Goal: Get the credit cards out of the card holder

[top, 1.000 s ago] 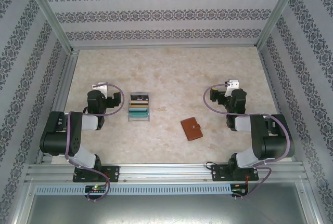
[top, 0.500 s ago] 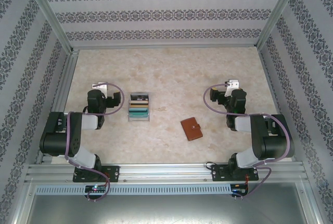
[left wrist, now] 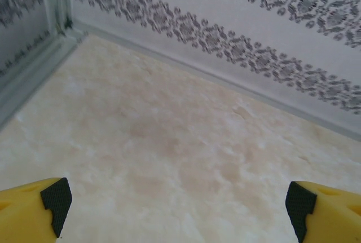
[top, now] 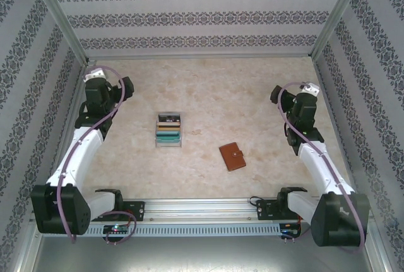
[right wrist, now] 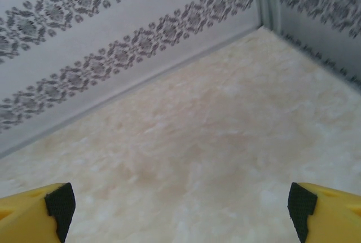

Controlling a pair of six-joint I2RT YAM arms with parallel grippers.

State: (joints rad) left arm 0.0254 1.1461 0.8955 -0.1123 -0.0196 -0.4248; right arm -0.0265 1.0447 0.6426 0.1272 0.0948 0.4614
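Left gripper (left wrist: 177, 206) of mine stood spread wide and empty, its yellow fingers (left wrist: 25, 212) at the lower corners of the wrist view with bare table (left wrist: 169, 141) between them and the patterned wall beyond. Half a second before, that arm had sat folded back near its base; now it had stretched forward along the left side, with the gripper up by the far left corner.

Right of it, the clear tray (top: 169, 130) of teal and dark cards lay where it had been, untouched. Further right and nearer my bases, the card holder (top: 231, 156) lay closed and slightly askew, its snap tab (top: 239, 154) fastened, also unmoved. I saw the cards standing in the clear tray.

My right gripper (right wrist: 180, 204), likewise spread wide with nothing in it, had made the mirror move and faced the far right corner.

So both arms had unfolded, yet both stood well apart from the holder. I judged the task not begun: one arm, likely the right as the nearer, would have to swing in and come down on the wallet.
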